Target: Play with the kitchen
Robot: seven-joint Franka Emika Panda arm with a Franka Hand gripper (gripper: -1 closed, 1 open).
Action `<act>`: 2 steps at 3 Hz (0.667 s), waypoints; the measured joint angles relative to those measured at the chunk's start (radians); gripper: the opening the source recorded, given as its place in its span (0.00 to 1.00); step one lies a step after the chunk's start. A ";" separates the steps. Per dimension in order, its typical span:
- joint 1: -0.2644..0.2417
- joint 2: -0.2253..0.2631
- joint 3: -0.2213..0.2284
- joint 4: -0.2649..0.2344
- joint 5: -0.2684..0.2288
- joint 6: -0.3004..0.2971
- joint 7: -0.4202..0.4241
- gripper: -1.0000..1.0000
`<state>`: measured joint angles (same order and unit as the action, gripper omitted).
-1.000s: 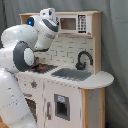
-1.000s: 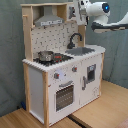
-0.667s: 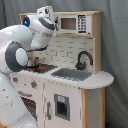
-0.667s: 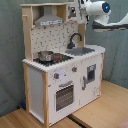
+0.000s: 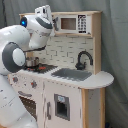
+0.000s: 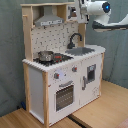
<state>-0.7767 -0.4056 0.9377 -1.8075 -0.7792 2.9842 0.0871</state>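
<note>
The kitchen point(image 5: 75, 95) point(image 6: 55, 80) is a tall white and light-wood toy unit seen in both exterior views. It has a grey hood point(image 6: 50, 20), a black faucet point(image 5: 83, 59) point(image 6: 75, 40) over the sink point(image 5: 72, 74) point(image 6: 82, 50), and a small metal pot point(image 5: 32, 62) point(image 6: 46, 56) on the stove. An oven door point(image 6: 65, 95) sits below the knobs point(image 6: 65, 74). My gripper point(image 5: 50, 17) point(image 6: 79, 12) is up at the kitchen's top shelf, beside the microwave point(image 5: 75, 23), well above the pot and sink.
My white arm point(image 5: 17, 55) fills the first exterior view's left, close against the stove side. A grey curtain point(image 6: 10, 50) hangs behind the kitchen. The unit stands on a wooden table point(image 6: 100, 112) with bare wood in front of it.
The wrist has shifted slightly upward near the top of the kitchen. The kitchen and the pot have not moved.
</note>
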 joint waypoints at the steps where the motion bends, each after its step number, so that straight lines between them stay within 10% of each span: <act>1: 0.000 -0.066 -0.002 -0.032 0.000 0.000 0.034 1.00; 2: 0.000 -0.162 -0.011 -0.093 0.000 0.001 0.057 1.00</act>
<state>-0.7766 -0.5680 0.9269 -1.9004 -0.7791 2.9854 0.1441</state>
